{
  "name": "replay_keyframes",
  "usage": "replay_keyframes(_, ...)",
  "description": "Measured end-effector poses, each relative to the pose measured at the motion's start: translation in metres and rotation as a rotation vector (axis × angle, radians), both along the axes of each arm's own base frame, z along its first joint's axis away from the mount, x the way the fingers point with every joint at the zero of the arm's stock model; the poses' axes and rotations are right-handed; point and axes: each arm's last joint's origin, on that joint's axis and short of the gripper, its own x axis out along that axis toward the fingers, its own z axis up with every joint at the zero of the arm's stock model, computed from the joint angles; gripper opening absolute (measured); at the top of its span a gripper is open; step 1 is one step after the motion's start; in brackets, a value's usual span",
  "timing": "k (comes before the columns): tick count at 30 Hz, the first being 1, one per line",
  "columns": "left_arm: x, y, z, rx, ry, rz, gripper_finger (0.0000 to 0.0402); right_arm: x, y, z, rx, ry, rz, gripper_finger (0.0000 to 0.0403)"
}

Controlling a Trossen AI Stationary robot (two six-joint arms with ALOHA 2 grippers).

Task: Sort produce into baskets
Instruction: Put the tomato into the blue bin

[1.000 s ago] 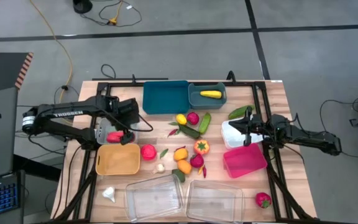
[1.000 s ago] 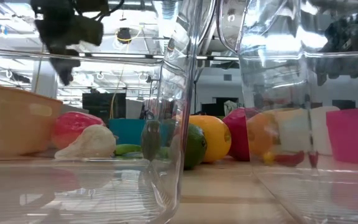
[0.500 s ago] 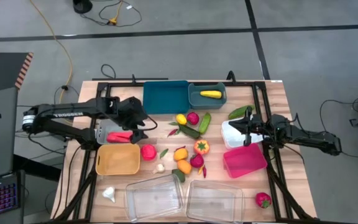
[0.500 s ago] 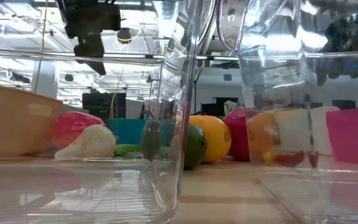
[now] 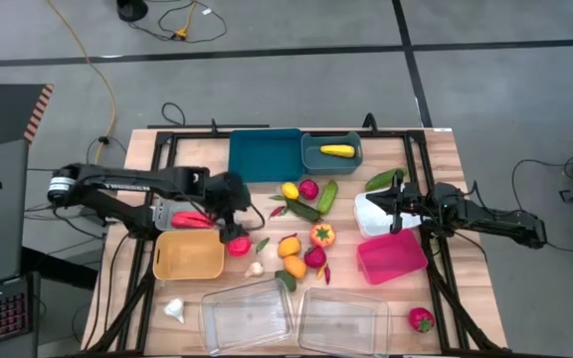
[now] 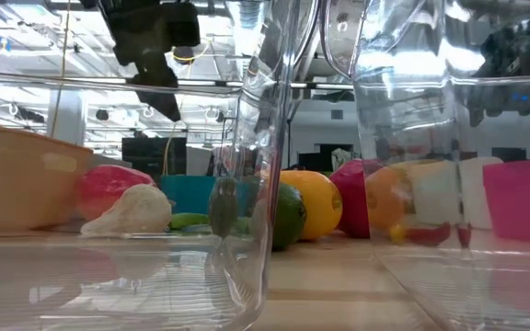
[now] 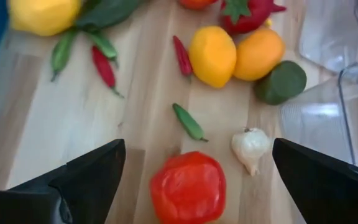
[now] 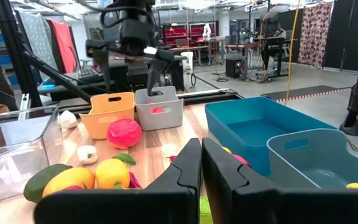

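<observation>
since the earlier frame your left pincer (image 5: 235, 225) has swung over the red tomato (image 7: 188, 186), jaws apart; descending off-centre could roll it away.

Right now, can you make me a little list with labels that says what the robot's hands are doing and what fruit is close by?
left gripper: fingers open, above the red round fruit, holding nothing
right gripper: fingers shut, empty, waiting by the white bin
beside the red fruit: white garlic and a small green pepper
grey bin: something pink-red lies inside
small teal bin: holds a yellow vegetable
tan-yellow bin: no produce seen inside
</observation>
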Motion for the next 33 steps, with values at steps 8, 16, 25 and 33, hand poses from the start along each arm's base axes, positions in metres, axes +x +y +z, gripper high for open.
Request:
replay_keyframes(8,0.011,-0.028,-0.015,0.055,0.062,-0.033,0.0392,0.000,0.000,0.000,0.000,0.000,0.000,0.0044)
replay_keyframes(16,0.009,-0.047,-0.016,0.291,0.056,-0.070,0.0392,0.000,0.000,0.000,0.000,0.000,0.000,0.0044)
replay_keyframes(25,0.006,-0.066,-0.017,0.335,0.048,-0.091,0.0392,0.000,0.000,0.000,0.000,0.000,0.000,0.0044)
replay_keyframes(33,0.012,-0.084,-0.044,0.338,0.165,-0.155,0.0392,0.000,0.000,0.000,0.001,0.001,-0.001,0.0044)
